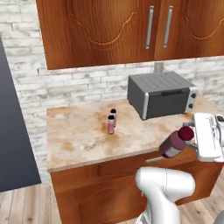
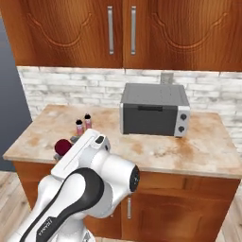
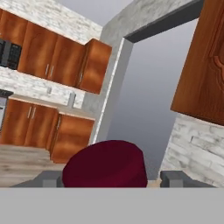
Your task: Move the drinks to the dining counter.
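Carrying step under way, with the gripper (image 1: 189, 139) clamped on the tall maroon bottle (image 1: 175, 142), tilted, off the front right edge of the counter (image 1: 78, 135), two tiny pink bottles (image 1: 111, 121) left mid-counter; next, probably hauling it to the dining counter.

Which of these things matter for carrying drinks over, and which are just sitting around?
Job:
maroon bottle, held tilted in the pincer
two tiny pink bottles standing on the counter

Lying about:
toaster oven
wall cabinets
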